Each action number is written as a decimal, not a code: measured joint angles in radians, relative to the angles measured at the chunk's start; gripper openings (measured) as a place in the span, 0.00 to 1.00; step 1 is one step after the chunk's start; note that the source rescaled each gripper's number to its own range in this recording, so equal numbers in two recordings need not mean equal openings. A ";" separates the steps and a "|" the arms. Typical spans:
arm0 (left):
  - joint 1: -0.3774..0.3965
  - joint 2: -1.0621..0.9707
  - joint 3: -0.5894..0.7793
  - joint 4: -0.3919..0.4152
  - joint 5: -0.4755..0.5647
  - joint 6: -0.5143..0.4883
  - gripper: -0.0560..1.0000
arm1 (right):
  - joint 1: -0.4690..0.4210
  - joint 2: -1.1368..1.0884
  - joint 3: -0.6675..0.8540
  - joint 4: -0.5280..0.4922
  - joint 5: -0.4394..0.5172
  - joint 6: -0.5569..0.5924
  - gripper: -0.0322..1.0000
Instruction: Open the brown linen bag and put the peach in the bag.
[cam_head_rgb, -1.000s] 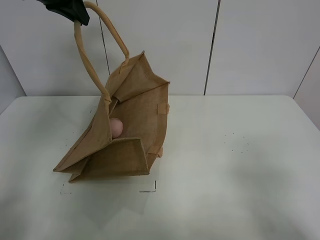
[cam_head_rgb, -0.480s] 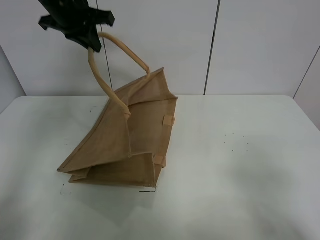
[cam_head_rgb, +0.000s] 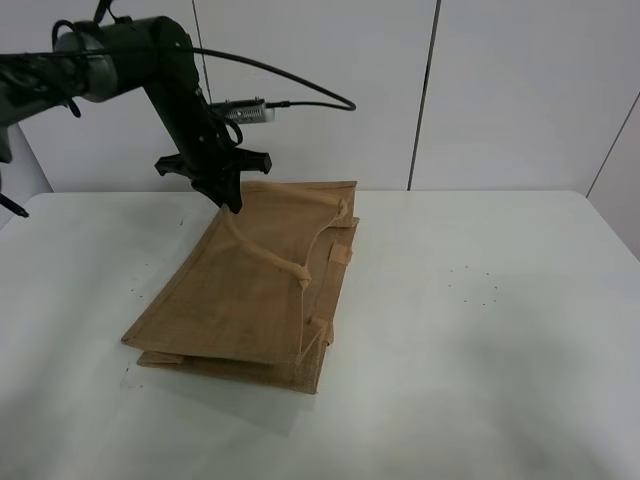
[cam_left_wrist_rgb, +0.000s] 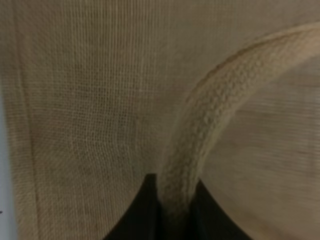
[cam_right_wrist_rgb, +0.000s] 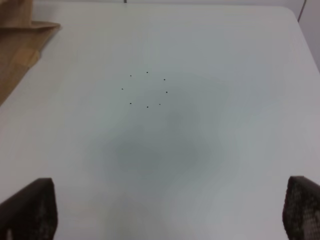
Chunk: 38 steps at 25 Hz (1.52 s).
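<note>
The brown linen bag (cam_head_rgb: 255, 290) lies nearly flat on the white table (cam_head_rgb: 480, 380), left of centre. Its mouth faces right. My left gripper (cam_head_rgb: 230, 195) is low over the bag's back edge, shut on one beige loop handle (cam_head_rgb: 262, 250). In the left wrist view the dark fingers (cam_left_wrist_rgb: 147, 210) pinch that handle (cam_left_wrist_rgb: 215, 115) against the woven fabric (cam_left_wrist_rgb: 80, 100). The peach is hidden. My right gripper (cam_right_wrist_rgb: 165, 210) is open and empty above bare table; it is out of the exterior high view. A corner of the bag (cam_right_wrist_rgb: 15, 45) shows in its view.
A ring of small black dots (cam_head_rgb: 472, 285) marks the table right of the bag, also in the right wrist view (cam_right_wrist_rgb: 146, 90). The left arm (cam_head_rgb: 170, 80) and its cable (cam_head_rgb: 300, 90) hang over the back left. White wall panels stand behind.
My left gripper has come down and to the right with the handle. The bag has collapsed from propped open to nearly flat, and the peach seen inside it a second ago no longer shows.
</note>
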 joint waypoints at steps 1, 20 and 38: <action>0.000 0.016 0.000 0.000 -0.001 0.000 0.05 | 0.000 0.000 0.000 0.000 0.000 0.000 1.00; 0.016 0.056 -0.011 0.109 0.003 0.031 1.00 | 0.000 0.000 0.000 0.002 0.000 0.000 1.00; 0.306 0.033 -0.003 0.109 0.007 0.032 1.00 | 0.000 0.000 0.000 0.002 0.000 0.000 1.00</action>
